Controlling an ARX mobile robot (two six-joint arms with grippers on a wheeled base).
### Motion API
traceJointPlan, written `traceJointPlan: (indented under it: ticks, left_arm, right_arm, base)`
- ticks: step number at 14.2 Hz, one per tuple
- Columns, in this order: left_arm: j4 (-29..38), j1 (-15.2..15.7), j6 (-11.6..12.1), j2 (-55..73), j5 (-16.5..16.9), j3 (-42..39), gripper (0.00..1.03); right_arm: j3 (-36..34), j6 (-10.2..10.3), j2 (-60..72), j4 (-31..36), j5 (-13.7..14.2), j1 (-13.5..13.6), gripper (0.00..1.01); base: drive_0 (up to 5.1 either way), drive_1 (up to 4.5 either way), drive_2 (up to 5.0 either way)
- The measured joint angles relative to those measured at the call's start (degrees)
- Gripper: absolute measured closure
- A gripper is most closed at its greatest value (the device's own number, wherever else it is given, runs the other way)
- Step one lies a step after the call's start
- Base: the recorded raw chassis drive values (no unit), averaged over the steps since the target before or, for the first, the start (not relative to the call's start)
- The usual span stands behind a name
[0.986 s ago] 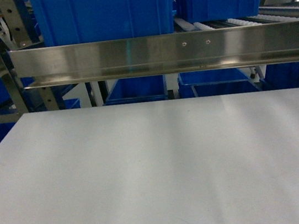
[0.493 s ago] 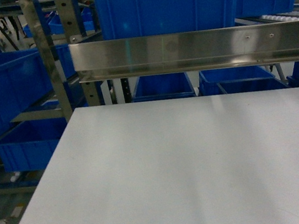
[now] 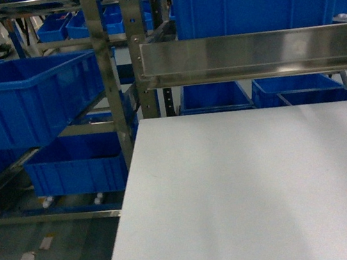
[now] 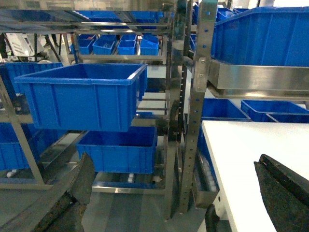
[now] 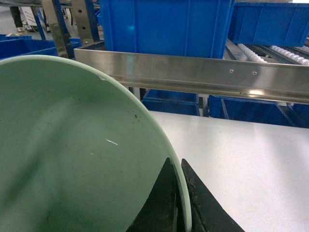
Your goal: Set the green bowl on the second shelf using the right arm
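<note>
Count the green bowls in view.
1. The green bowl fills the left of the right wrist view, its rim pinched by the right tool. Others may be hidden inside bins.

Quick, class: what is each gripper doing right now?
Left gripper: open, holding nothing.
Right gripper: shut on the green bowl rim.

no readable text, labels, brands or numbers on anything.

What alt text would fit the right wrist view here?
The right gripper pinches the rim of the green bowl, which fills the left of the frame. Beyond lie a white tabletop, a steel rail and blue bins.
</note>
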Motion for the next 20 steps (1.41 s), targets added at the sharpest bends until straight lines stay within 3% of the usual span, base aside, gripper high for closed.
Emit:
traceJointPlan:
  ticks: [20]
  left_arm:
    - [0.0, 0.04, -0.02, 0.0, 0.02, 0.0, 0.05]
  right_arm:
    - [-0.09, 0.02, -0.09, -0.02, 0.0, -0.02, 0.99]
  base:
    - [-5.0, 2.49, 2.5]
